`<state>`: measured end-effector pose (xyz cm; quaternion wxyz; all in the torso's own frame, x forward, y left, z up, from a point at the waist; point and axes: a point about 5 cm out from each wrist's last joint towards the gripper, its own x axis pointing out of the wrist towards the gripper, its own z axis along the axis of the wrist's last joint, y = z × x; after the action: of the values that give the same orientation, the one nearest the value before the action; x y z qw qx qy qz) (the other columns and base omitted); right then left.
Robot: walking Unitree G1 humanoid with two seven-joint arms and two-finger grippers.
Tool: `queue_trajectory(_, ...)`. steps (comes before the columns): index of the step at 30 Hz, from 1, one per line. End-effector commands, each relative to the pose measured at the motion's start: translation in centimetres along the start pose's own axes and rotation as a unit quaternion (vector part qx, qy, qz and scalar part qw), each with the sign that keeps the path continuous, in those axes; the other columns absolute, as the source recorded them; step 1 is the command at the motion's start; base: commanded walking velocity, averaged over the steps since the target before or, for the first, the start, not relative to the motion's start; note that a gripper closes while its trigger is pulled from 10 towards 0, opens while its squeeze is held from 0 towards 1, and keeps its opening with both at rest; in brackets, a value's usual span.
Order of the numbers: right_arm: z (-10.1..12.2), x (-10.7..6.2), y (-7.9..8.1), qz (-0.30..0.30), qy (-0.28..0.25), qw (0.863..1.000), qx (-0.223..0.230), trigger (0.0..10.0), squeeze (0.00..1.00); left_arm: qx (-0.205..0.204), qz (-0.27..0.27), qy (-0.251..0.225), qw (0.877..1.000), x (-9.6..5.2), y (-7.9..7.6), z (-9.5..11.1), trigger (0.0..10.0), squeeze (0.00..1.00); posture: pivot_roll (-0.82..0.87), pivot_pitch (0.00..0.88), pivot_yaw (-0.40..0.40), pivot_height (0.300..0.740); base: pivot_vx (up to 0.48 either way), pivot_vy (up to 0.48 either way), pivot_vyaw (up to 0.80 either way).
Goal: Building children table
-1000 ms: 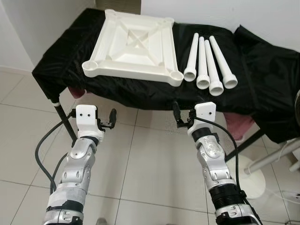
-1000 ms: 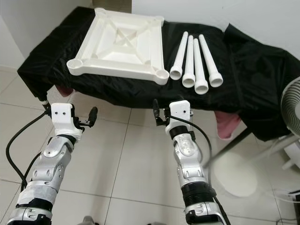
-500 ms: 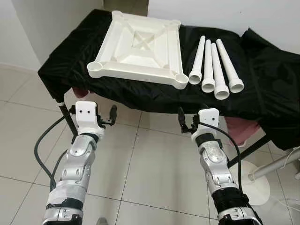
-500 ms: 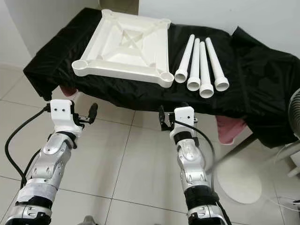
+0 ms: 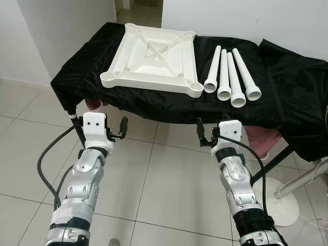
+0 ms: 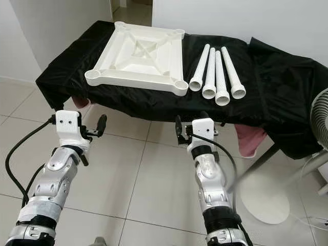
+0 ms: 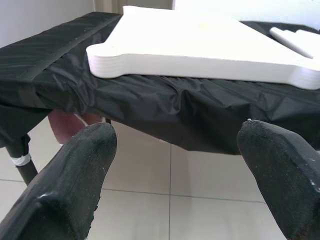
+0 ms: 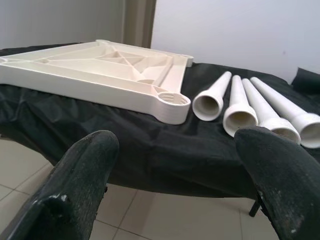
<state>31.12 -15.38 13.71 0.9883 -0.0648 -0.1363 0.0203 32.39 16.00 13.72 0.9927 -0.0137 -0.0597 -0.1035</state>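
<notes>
White tabletop (image 5: 151,60) lying underside up on the black-draped desk (image 5: 287,82); four white legs (image 5: 231,77) side by side just to its right, flared ends toward the robot. Left pincer (image 5: 119,129) and right pincer (image 5: 205,135) hover above the tiled floor (image 5: 169,184) before the desk edge, both released, fingers spread, grasping nothing

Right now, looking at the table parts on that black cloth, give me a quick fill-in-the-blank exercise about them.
1. The white tabletop lies upside down on the ____ cloth.
2. Beside it lie ____ white legs, side by side.
3. The legs lie on the tabletop's ____ side, the robot's own.
4. Both the left claw and the right claw hold ____.

Missing words: black; four; right; nothing
</notes>
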Motion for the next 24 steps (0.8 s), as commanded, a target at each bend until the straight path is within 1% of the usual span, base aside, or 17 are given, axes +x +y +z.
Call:
queue_trajectory(1,0.0,-0.4,-0.5,-0.013,-0.003,1.0,-0.005,10.0,0.0,0.007,-0.025,0.012,1.0,-0.3,-0.2,-0.7,10.0,0.0,0.02,0.059,0.005,0.74,0.0,0.0,0.0)
queue_trajectory(8,0.2,-1.0,-1.3,-0.035,-0.002,0.999,-0.006,10.0,0.0,0.004,-0.017,0.011,1.0,-0.3,0.4,-0.6,10.0,0.0,0.0,0.066,0.023,0.74,0.0,0.0,0.0)
queue_trajectory(10,-0.2,-1.5,-1.8,-0.051,0.008,0.999,-0.002,10.0,0.0,-0.005,-0.022,0.02,1.0,-0.6,0.4,-1.1,10.0,0.0,-0.01,0.064,0.032,0.74,0.0,0.0,0.0)
queue_trajectory(11,-0.4,-1.6,-1.8,-0.056,0.011,0.998,0.001,10.0,0.0,-0.007,-0.027,0.027,0.999,-0.7,0.3,-1.5,10.0,0.0,-0.03,0.063,0.044,0.74,0.0,0.0,0.0)
queue_trajectory(13,-0.5,-1.7,-1.8,-0.06,0.012,0.998,0.003,10.0,0.0,-0.008,-0.03,0.032,0.999,-0.8,0.3,-1.7,10.0,0.0,-0.03,0.063,0.044,0.74,0.0,0.0,0.0)
queue_trajectory(14,-0.4,-1.9,-1.9,-0.067,0.01,0.998,0.006,10.0,0.0,-0.009,-0.029,0.038,0.999,-0.7,0.1,-2.0,10.0,0.0,-0.04,0.064,0.071,0.74,0.0,0.0,0.0)
queue_trajectory(16,-0.3,-2.0,-1.9,-0.072,0.009,0.997,0.009,10.0,0.0,-0.01,-0.027,0.042,0.999,-0.5,0.0,-2.1,10.0,0.0,-0.04,0.064,0.071,0.74,0.0,0.0,0.0)
queue_trajectory(17,-0.3,-2.3,-2.2,-0.084,0.008,0.996,0.003,10.0,0.0,-0.015,-0.034,0.047,0.998,-0.2,-0.2,-2.2,10.0,0.0,-0.08,0.071,0.113,0.74,0.0,0.0,0.0)
queue_trajectory(19,-0.3,-2.5,-2.3,-0.092,0.008,0.996,-0.002,10.0,0.0,-0.018,-0.04,0.051,0.998,0.0,-0.4,-2.2,10.0,0.0,-0.08,0.071,0.113,0.74,0.0,0.0,0.0)
queue_trajectory(22,-0.1,-3.2,-2.6,-0.119,0.009,0.993,0.0,10.0,0.0,-0.005,-0.085,0.06,0.995,0.7,-1.2,-2.3,10.0,0.0,-0.11,0.07,0.124,0.74,0.0,0.0,0.0)
queue_trajectory(23,-0.1,-3.2,-2.6,-0.119,0.009,0.993,0.0,10.0,0.0,-0.005,-0.085,0.06,0.995,0.7,-1.2,-2.3,10.0,0.0,-0.11,0.07,0.124,0.74,0.0,0.0,0.0)
queue_trajectory(24,0.1,-3.3,-2.4,-0.117,0.007,0.993,0.0,10.0,0.0,-0.004,-0.092,0.059,0.994,1.0,-1.3,-2.1,10.0,0.0,-0.11,0.06,0.122,0.74,0.0,0.0,0.0)
